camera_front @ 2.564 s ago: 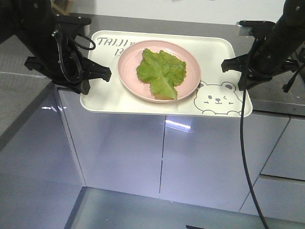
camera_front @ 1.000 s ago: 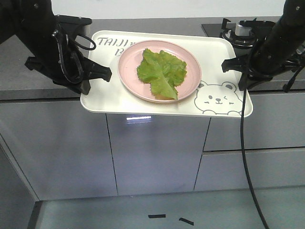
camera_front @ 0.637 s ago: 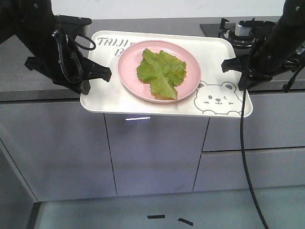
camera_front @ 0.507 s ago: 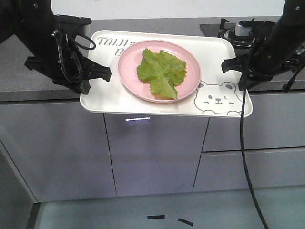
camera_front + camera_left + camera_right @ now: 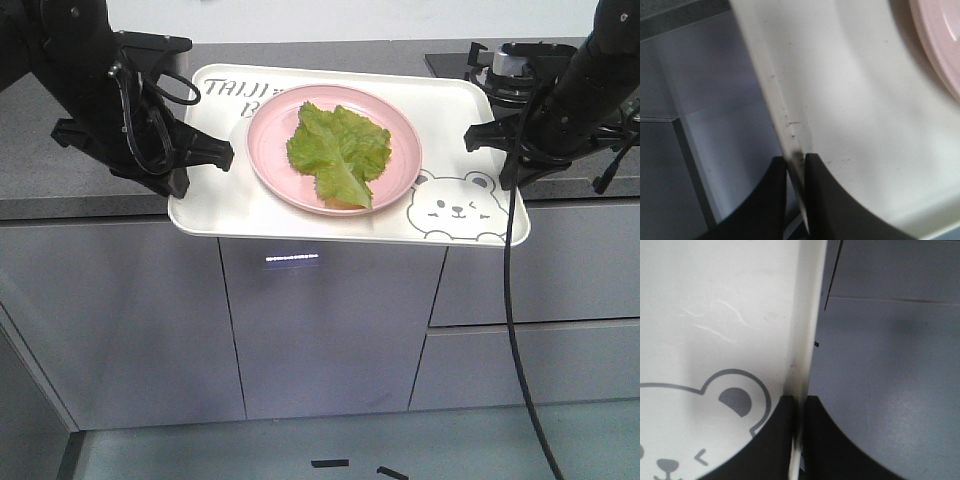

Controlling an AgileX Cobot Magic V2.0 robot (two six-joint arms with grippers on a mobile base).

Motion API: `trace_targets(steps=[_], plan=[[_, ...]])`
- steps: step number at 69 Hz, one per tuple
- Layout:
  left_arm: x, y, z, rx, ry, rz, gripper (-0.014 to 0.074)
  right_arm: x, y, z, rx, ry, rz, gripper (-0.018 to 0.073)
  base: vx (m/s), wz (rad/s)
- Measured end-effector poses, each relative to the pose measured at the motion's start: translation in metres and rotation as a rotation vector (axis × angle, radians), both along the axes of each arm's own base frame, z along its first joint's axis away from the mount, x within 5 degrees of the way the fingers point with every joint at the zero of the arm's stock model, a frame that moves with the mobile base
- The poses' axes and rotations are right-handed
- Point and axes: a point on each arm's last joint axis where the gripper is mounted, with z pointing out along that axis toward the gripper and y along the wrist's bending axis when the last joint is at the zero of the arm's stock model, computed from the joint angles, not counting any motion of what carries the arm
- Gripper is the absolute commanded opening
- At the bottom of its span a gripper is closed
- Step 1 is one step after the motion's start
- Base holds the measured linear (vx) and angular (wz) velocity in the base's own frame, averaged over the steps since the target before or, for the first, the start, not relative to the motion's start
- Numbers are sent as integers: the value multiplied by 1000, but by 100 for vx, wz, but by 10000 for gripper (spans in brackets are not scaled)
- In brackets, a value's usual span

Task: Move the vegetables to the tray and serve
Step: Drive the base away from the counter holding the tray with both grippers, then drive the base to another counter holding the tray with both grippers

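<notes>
Lettuce leaf lies on pink plate, midway between both jaws, on tray. Leaf looks light and limp. Tray likely stiff and slick, so plate could slide: hold rims, keep level. Left gripper pinched narrow on left rim, right gripper on right rim.

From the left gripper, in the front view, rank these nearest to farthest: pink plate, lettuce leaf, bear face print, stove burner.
1. Pink plate: just right of the left gripper, on the tray.
2. Lettuce leaf: lying in the plate's middle.
3. Bear face print: at the tray's near right corner.
4. Stove burner: beyond the tray's right end.
</notes>
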Motion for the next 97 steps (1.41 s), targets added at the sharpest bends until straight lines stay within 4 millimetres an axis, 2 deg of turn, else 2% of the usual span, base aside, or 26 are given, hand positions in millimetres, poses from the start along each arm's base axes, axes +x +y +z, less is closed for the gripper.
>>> trace_targets(steps=[97], plan=[[0, 0, 0, 0, 0, 0, -6, 0, 0, 0, -1, 0, 0, -6, 11, 1]])
